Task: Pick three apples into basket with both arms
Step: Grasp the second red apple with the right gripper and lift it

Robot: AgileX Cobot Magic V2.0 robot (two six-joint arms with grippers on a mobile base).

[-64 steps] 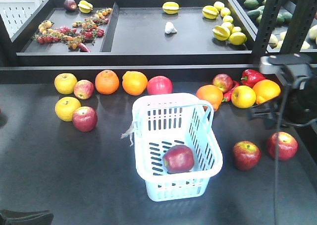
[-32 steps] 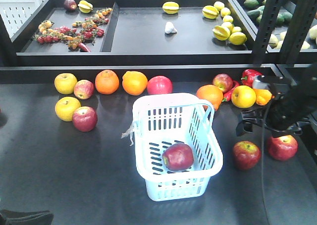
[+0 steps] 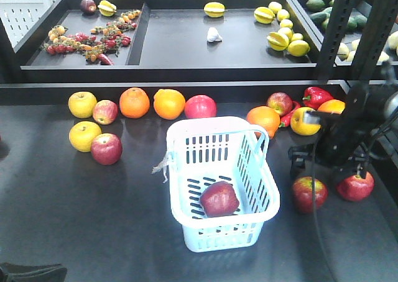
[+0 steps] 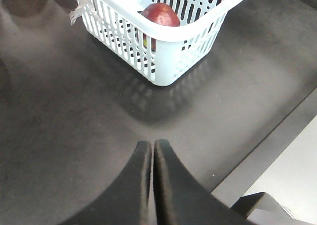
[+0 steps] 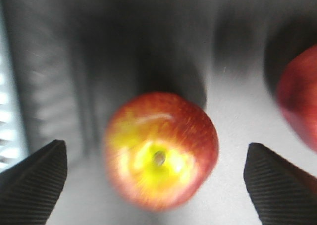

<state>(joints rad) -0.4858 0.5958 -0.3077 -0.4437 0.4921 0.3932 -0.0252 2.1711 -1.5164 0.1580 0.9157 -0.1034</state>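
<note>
The pale blue basket [image 3: 181,170] stands mid-table with one dark red apple [image 3: 219,199] inside. Two more apples [image 3: 309,194] [image 3: 356,186] lie on the table to its right. My right gripper [image 3: 321,168] hangs open just above the nearer one. In the right wrist view, that red and yellow apple [image 5: 161,150] sits stem-up between the spread fingers [image 5: 39,178], untouched, with the other apple [image 5: 299,103] at the right edge. My left gripper [image 4: 152,144] is shut on nothing, low over bare table in front of the basket [image 4: 171,41] and its apple [image 4: 159,13].
A row of fruit lines the back edge: yellow apples [image 3: 82,104], oranges [image 3: 134,102], red apples [image 3: 200,107] and a red pepper [image 3: 316,96]. Another red apple [image 3: 106,148] lies at the left. A raised shelf [image 3: 186,71] with produce trays stands behind. The table's front edge [image 4: 257,155] is near my left gripper.
My right arm has come down and to the left, from beside the fruit row to just above the apple right of the basket. The apple in the basket shifted slightly.
</note>
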